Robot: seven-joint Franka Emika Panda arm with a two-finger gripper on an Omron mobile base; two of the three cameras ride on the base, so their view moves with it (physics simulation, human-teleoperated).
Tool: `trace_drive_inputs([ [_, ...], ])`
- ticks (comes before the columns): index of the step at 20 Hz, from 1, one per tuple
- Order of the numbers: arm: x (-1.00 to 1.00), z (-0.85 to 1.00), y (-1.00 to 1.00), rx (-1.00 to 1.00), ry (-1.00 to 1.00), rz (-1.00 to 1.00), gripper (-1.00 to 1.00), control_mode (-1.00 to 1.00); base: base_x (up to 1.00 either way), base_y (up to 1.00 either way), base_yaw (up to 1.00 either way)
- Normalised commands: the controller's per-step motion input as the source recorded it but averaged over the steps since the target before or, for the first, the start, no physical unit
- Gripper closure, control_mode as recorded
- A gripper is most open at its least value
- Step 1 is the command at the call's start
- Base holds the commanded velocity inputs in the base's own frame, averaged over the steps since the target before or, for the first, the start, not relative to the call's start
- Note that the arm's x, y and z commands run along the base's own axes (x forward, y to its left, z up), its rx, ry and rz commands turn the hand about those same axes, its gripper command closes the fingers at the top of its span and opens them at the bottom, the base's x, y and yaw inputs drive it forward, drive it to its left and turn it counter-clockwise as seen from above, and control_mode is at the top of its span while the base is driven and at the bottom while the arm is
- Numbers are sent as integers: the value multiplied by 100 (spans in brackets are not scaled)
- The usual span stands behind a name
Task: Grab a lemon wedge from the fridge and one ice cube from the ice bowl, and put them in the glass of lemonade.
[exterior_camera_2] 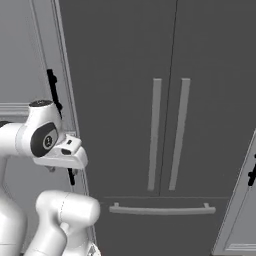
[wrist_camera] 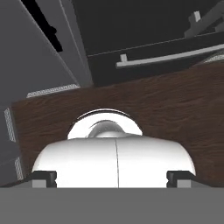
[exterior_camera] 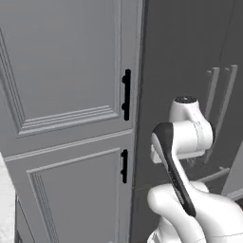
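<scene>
Dark grey fridge (exterior_camera_2: 125,100) is standing straight ahead of you, both doors shut, its two pale vertical bar handles (exterior_camera_2: 154,134) sitting side by side at the centre seam. Below them the horizontal drawer handle (exterior_camera_2: 162,209) is running across the closed drawer. Light grey panelled cabinets (exterior_camera: 61,95) with short black handles (exterior_camera: 126,95) are flanking the fridge on its left; another pale cabinet (exterior_camera_2: 240,210) is showing at lower right of the right base view.

Your arm is sitting folded in front of the fridge's left edge, well apart from the handles. In the hand view, the gripper (wrist_camera: 113,177) is pointing down at a dark wood-grain floor (wrist_camera: 175,113), with the fridge drawer beyond it. You are seeing its fingertips (wrist_camera: 43,177) set at the far sides, so the jaws are standing spread wide, holding nothing.
</scene>
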Motion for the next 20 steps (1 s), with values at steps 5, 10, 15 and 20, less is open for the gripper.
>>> trace_drive_inputs([
  [5,0,0,0,0,0,0,-100,100,-65,-83,13],
  [10,0,0,0,0,0,0,-100,100,-5,-48,35],
  [15,0,0,0,0,0,0,-100,100,15,-72,29],
  [20,0,0,0,0,0,0,-100,100,-16,-60,1],
])
